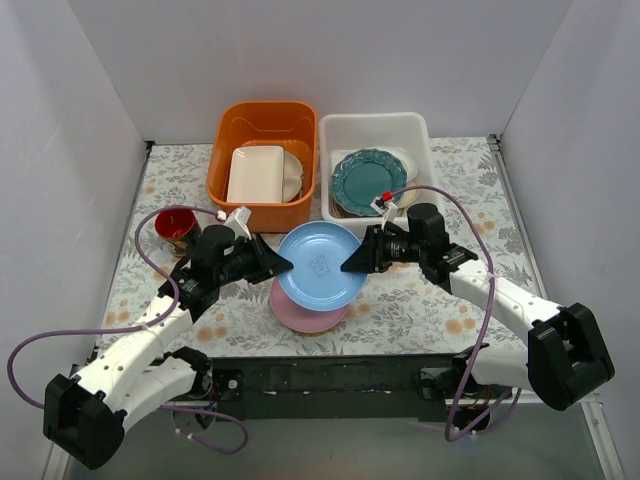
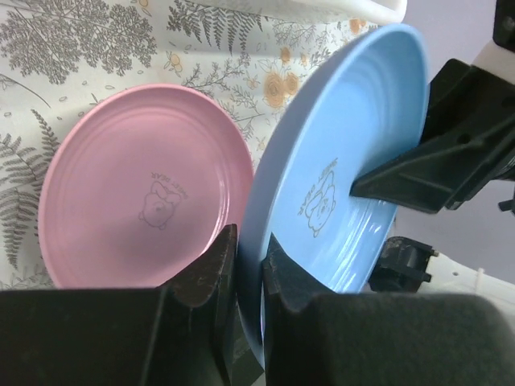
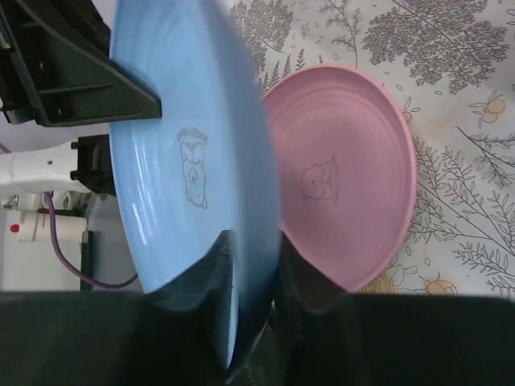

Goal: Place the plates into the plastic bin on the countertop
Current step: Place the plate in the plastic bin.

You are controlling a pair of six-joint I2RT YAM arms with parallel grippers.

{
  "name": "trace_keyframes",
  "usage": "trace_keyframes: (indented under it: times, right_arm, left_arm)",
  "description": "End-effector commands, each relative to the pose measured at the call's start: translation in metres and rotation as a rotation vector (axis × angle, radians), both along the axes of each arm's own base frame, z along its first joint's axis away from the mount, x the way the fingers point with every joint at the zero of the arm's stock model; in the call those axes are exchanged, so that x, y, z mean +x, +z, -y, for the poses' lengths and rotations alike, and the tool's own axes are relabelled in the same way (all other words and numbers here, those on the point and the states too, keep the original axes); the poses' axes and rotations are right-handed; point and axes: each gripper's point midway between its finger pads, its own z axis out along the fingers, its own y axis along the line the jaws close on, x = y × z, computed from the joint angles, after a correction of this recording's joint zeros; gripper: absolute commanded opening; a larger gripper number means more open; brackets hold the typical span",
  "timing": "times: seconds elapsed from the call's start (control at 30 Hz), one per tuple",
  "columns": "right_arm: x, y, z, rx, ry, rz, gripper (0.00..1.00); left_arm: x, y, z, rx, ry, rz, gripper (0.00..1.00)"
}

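Note:
Both grippers hold the light blue plate above the cloth. My left gripper is shut on its left rim, seen close in the left wrist view. My right gripper is shut on its right rim, seen in the right wrist view. The blue plate has a small bear print. A pink plate lies flat on the countertop beneath it. The white plastic bin at the back holds a teal scalloped plate over other plates.
An orange tub at the back left holds a cream rectangular dish. A red cup stands left of my left arm. White walls enclose the countertop on three sides.

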Motion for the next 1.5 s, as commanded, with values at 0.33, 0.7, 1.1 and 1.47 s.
trace_keyframes:
  times: [0.33, 0.7, 1.1, 1.47]
  right_arm:
    - [0.0005, 0.0082, -0.0050, 0.057, 0.044, 0.010, 0.01]
    - [0.0012, 0.0092, -0.0047, 0.060, 0.043, 0.011, 0.01]
    - [0.0011, 0.0106, -0.0027, 0.062, 0.040, 0.013, 0.01]
    - [0.0038, 0.0117, -0.0010, 0.064, 0.032, 0.013, 0.01]
  left_arm:
    - [0.0030, 0.0075, 0.0028, -0.008, -0.012, 0.034, 0.00]
    - [0.0032, 0.0090, 0.0010, -0.004, -0.008, 0.050, 0.32]
    - [0.0037, 0.0048, 0.0004, 0.007, -0.006, 0.033, 0.98]
    - [0.0056, 0.0041, -0.0009, 0.018, 0.003, 0.032, 0.98]
